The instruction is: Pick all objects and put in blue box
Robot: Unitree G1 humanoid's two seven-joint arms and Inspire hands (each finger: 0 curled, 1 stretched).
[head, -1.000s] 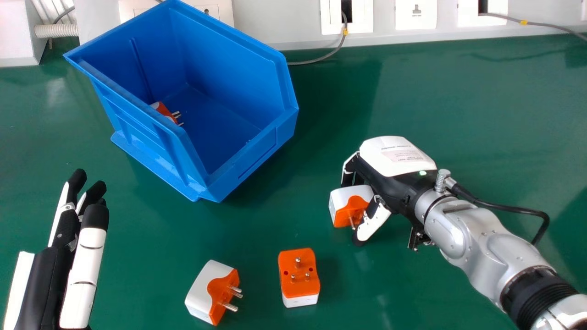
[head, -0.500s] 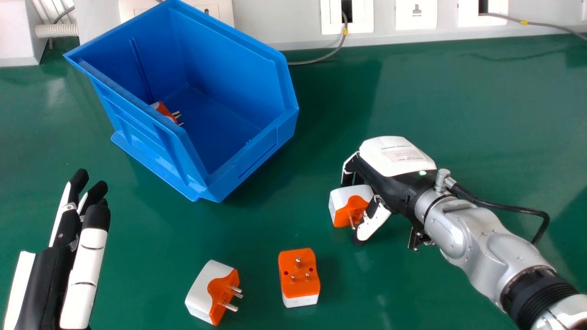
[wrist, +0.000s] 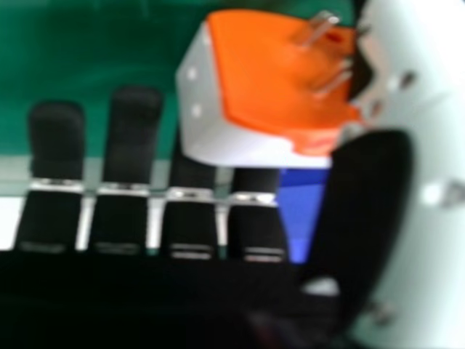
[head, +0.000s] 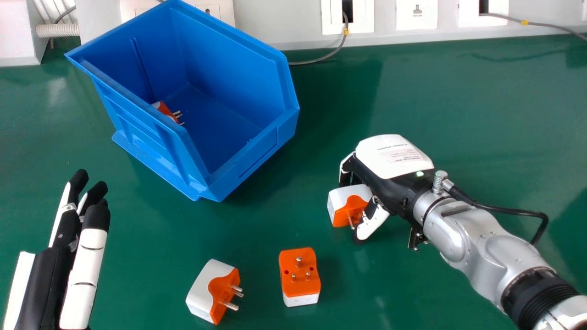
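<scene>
At the left edge of the head view, my left hand (head: 88,270) is open with straight fingers. My right hand (head: 390,183), right of centre, has its fingers and thumb curled round an orange-and-white plug adapter (head: 341,201), low over the table. In the right hand view the adapter (wrist: 272,80) lies between the fingers and thumb of my right hand (wrist: 367,196), pins on the thumb's side. Two more adapters rest nearer: one on its side (head: 204,289), another with pins up (head: 299,274). The blue box (head: 250,162) holds an adapter (head: 165,109) by its left wall.
The green table (head: 440,101) spreads under everything. Along its back runs a pale wall panel with sockets (head: 416,16) and grey cables (head: 323,56). A black cable (head: 509,211) loops beside the right wrist.
My right hand has stayed in place, and the adapter in its grasp has stayed with it. The left hand and the other adapters keep their places.
</scene>
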